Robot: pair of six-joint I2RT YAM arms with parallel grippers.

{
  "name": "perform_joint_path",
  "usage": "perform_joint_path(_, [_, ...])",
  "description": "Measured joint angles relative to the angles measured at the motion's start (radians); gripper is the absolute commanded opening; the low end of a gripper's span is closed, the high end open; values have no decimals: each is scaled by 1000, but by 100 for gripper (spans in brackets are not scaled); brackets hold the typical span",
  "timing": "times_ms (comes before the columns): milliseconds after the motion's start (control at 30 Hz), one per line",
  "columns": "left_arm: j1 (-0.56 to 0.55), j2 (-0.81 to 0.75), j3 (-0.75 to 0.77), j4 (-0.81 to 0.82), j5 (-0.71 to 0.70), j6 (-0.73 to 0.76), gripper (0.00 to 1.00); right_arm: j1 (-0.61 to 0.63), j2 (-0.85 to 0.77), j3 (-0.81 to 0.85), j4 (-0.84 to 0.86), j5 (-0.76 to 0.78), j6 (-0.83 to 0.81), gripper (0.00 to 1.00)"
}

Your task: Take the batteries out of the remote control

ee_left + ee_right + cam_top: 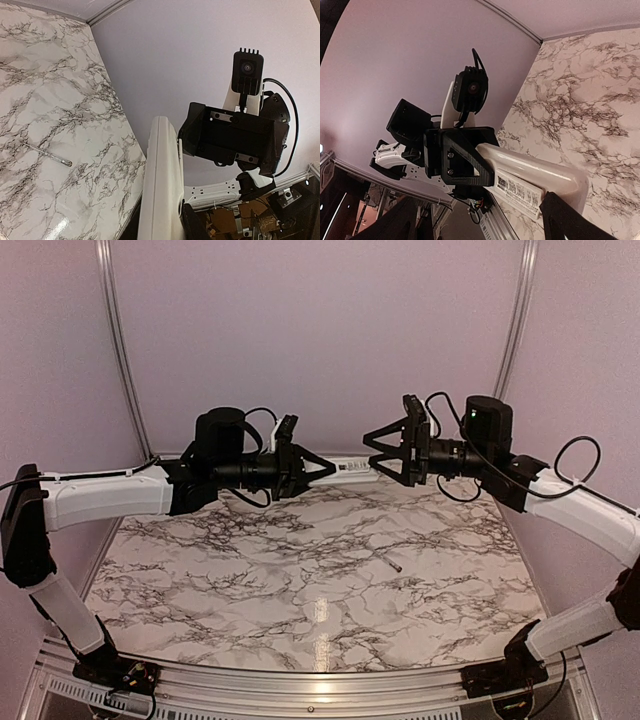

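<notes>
**Remote control held up at 12 o'clock, one hand clamped, one apart**

In the top view the remote control [352, 467] hangs level above the far edge of the marble bench [250, 570], at 12 o'clock from the bench's middle. Its long axis runs from 9 to 3 o'clock.

The left hand [328, 469] reaches in from 9 o'clock. Its two fingers come together to a point on that end of the white bar and clamp it. The left wrist view shows the bar rising between that hand's own dark fingers.

The right hand [372, 454] faces it from 3 o'clock with its fingers spread apart. The lower finger lies just beside the bar's end, and I cannot tell whether it touches. In the right wrist view a printed label [519, 191] shows on the bar's face.

A thin grey rod [392, 562] lies flat on the bench at about 3 o'clock from its middle, well apart from both hands.
</notes>
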Motion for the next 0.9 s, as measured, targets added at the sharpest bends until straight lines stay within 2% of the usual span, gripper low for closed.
perform_joint_path(900, [0,0,-1,-90,8,33,0,0,-1,-101,129,-1,199,86])
